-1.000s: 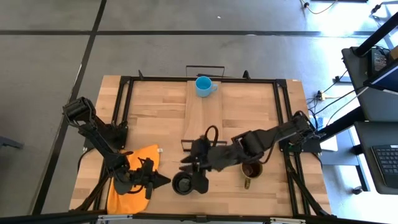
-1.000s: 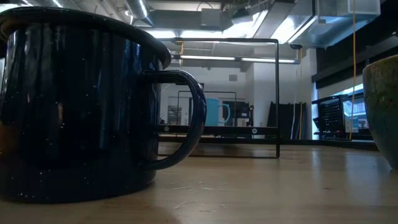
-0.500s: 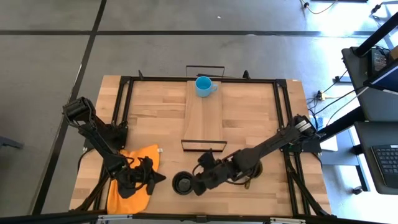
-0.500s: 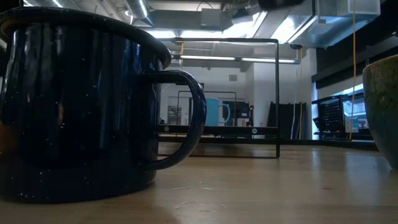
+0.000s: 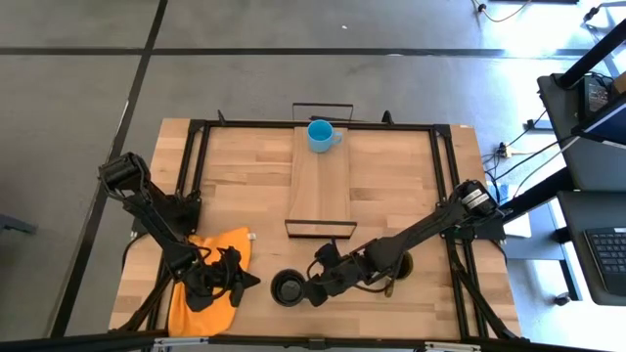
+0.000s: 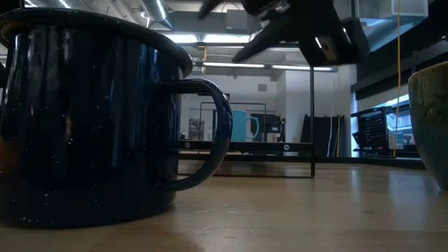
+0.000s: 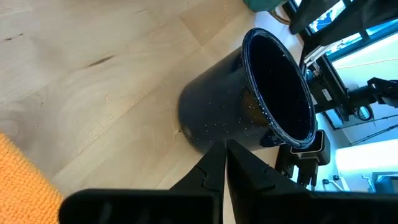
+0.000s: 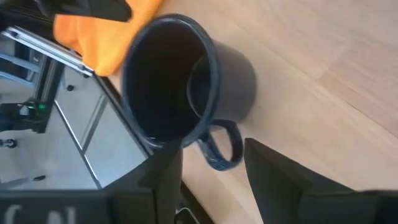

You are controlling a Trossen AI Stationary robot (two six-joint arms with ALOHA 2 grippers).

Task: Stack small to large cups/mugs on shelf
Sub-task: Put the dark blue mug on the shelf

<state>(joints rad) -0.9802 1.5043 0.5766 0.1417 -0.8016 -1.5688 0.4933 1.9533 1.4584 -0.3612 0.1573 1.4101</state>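
The black cup (image 5: 287, 288) stands upright on the tabletop near the near edge, large in the low view (image 6: 84, 119), with its handle (image 8: 221, 146) toward the table's right. My right gripper (image 8: 214, 186) is open and hovers above that handle (image 6: 210, 133), touching nothing. It also shows in the high view (image 5: 311, 290). My left gripper (image 7: 225, 155) is shut and points at the black cup from the left, over the orange cloth. The blue cup (image 5: 319, 135) stands on the shelf's (image 5: 321, 186) far end. The olive cup (image 5: 401, 266) sits partly under my right arm.
An orange cloth (image 5: 205, 284) lies on the table's near left corner under my left gripper. Black wire frames (image 6: 311, 105) stand at the shelf's ends. The olive cup (image 6: 430, 119) is well off to the black cup's right. Bare tabletop lies on either side of the shelf.
My right gripper has moved from above the shelf's near end toward the near edge and down toward the black cup's handle, coming into the low view from above. The cups have stayed where they were.
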